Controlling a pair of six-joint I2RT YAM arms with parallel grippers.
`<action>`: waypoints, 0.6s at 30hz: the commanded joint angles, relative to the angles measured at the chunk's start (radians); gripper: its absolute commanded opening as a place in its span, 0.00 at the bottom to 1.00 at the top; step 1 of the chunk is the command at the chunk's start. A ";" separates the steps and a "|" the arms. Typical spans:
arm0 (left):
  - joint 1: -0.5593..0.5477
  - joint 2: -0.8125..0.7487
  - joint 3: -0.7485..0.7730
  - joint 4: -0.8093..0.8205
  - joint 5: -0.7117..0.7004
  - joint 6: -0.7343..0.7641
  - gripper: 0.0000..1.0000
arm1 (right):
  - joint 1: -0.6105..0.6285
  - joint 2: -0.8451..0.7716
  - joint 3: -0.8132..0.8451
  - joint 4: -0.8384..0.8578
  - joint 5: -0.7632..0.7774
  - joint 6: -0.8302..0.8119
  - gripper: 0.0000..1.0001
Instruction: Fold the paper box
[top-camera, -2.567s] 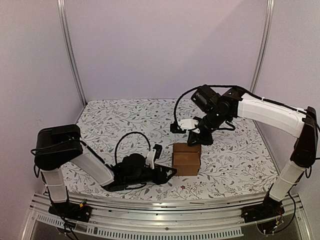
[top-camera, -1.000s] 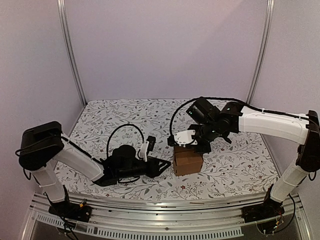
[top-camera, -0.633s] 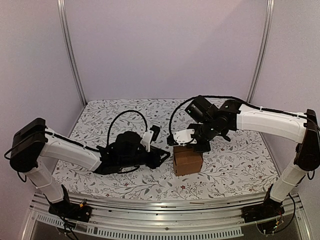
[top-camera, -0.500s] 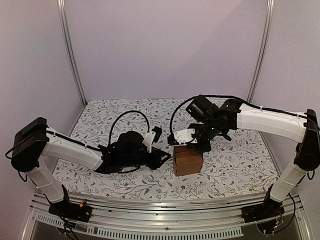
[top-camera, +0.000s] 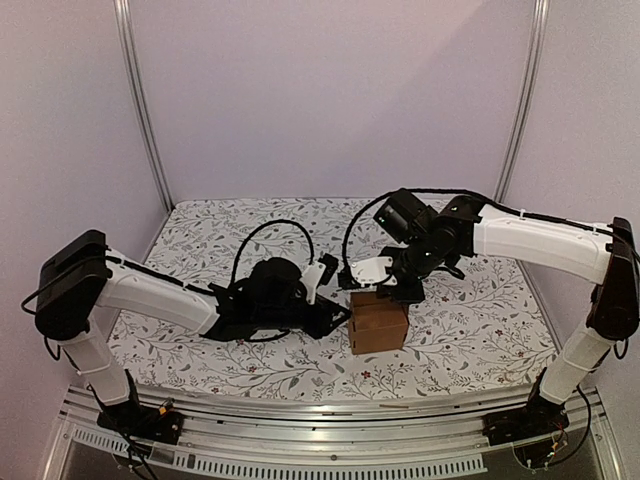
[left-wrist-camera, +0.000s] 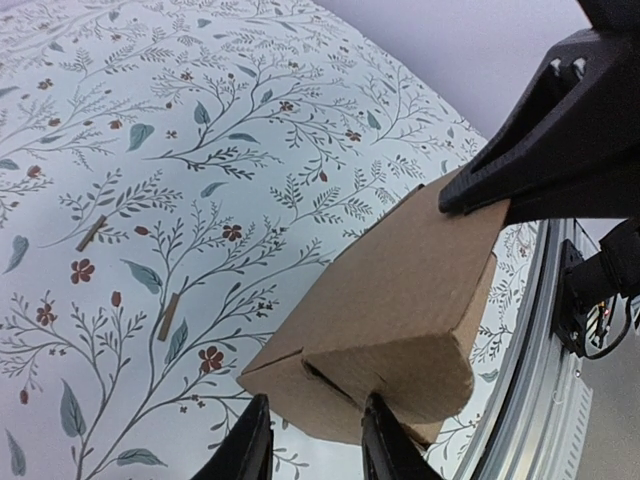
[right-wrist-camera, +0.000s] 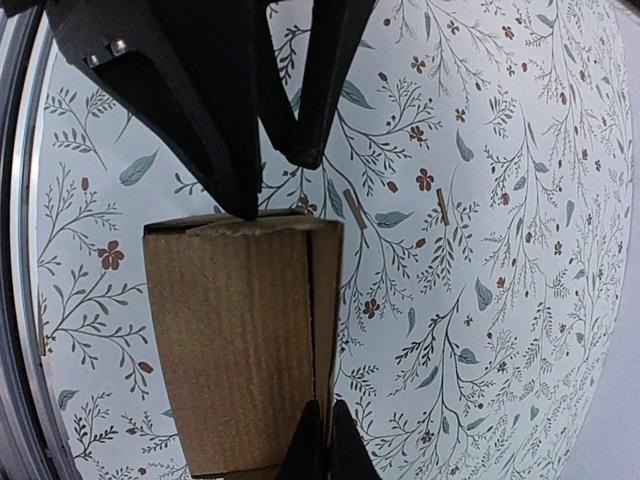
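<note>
Paper box (top-camera: 378, 322): a brown cardboard cuboid, its lid flap not yet tucked in. It stands on the table, nearer the near edge than the far one and about midway between the left and right edges.
Table (top-camera: 470, 330): covered by a white cloth printed with leafy twigs and small red flowers. A metal rail runs along the near edge.
Right arm (top-camera: 540, 240): white and black. It reaches in from the right edge and bends down over the box.
Left arm (top-camera: 150, 295): stretched low over the cloth from the left edge, with its wrist pointing at the box's left end.
Right fingers (right-wrist-camera: 305, 445): pressed together with no gap and holding nothing. Their tips rest on the box's top face, beside a long seam near one edge.
Left fingers (left-wrist-camera: 248, 450): a narrow gap between them, set against the box's left end. The lower corner of that end lies between them, and one tip touches the end's upper edge. Whether they pinch the cardboard cannot be told.
Rounded flap (left-wrist-camera: 400, 375): folded over the left end, with a thin dark slit showing under its edge.
</note>
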 joint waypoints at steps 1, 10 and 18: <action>0.005 0.017 0.018 -0.001 0.017 0.008 0.31 | 0.002 0.031 0.003 -0.042 -0.034 0.001 0.01; 0.005 -0.035 0.036 -0.015 0.035 0.018 0.32 | 0.000 0.046 0.011 -0.042 -0.045 0.002 0.02; 0.005 -0.026 0.054 0.005 0.062 0.001 0.32 | -0.002 0.054 0.017 -0.044 -0.051 0.014 0.05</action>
